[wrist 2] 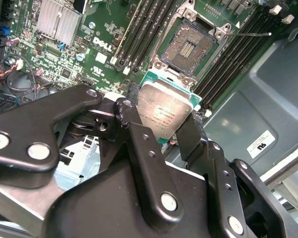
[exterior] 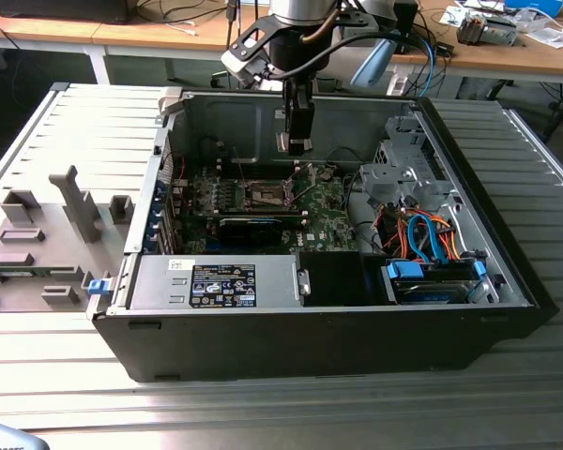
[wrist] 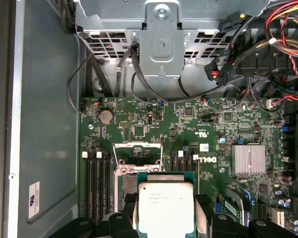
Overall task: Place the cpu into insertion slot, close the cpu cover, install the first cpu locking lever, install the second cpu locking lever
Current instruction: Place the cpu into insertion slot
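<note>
My gripper [exterior: 298, 142] hangs inside the open computer case [exterior: 469, 309], a little above the motherboard [exterior: 328, 220]. In both wrist views its black fingers [wrist 2: 139, 134] are shut on the edges of the cpu [wrist 2: 164, 110], a flat square chip with a silvery top [wrist: 165, 207] and a green rim. The insertion slot [wrist 2: 187, 45] lies bare just ahead of the chip, with its gold contact field showing. Its metal cover frame [wrist: 137, 147] stands raised, and a thin locking lever [wrist 2: 249, 34] sticks out beside the socket. In the first wrist view the chip hides part of the slot.
Black memory slots [wrist 2: 139, 34] flank the socket on both sides. A finned heatsink [wrist: 248, 159] sits nearby. A metal drive cage [exterior: 403, 169] with orange and blue cables [exterior: 422, 239] fills the exterior view's right. A grey fixture [exterior: 75, 202] stands outside the case on the left.
</note>
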Robot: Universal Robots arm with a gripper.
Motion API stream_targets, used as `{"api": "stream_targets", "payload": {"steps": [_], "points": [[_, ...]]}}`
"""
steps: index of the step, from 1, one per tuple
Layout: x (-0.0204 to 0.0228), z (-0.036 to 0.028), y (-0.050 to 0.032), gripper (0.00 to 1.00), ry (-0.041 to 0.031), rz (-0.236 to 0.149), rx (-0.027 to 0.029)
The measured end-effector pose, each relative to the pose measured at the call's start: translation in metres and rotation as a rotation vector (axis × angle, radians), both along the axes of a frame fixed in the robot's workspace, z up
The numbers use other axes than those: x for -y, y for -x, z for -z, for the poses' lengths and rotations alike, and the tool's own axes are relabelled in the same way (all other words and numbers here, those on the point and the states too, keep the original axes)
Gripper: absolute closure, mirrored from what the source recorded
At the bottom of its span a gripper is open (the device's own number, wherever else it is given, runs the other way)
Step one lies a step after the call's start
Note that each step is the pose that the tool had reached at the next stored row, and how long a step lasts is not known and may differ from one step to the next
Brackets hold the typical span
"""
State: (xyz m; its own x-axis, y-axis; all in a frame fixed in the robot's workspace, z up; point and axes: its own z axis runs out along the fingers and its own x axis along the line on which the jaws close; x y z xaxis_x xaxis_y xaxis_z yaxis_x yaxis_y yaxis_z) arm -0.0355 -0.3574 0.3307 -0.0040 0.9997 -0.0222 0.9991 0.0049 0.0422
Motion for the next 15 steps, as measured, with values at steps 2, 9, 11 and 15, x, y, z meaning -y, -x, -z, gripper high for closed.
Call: {"api": "stream_targets", "payload": {"steps": [2,9,11,15], "points": [[0.0,0.0,0.0,0.46,0.0,0.007,0.0],[0.0,0.0,0.0,0.46,-0.0001,0.034,0.0],[0.0,0.0,0.0,0.46,0.0,0.037,0.0],[0.0,0.0,0.0,0.46,0.0,0.043,-0.0001]]}}
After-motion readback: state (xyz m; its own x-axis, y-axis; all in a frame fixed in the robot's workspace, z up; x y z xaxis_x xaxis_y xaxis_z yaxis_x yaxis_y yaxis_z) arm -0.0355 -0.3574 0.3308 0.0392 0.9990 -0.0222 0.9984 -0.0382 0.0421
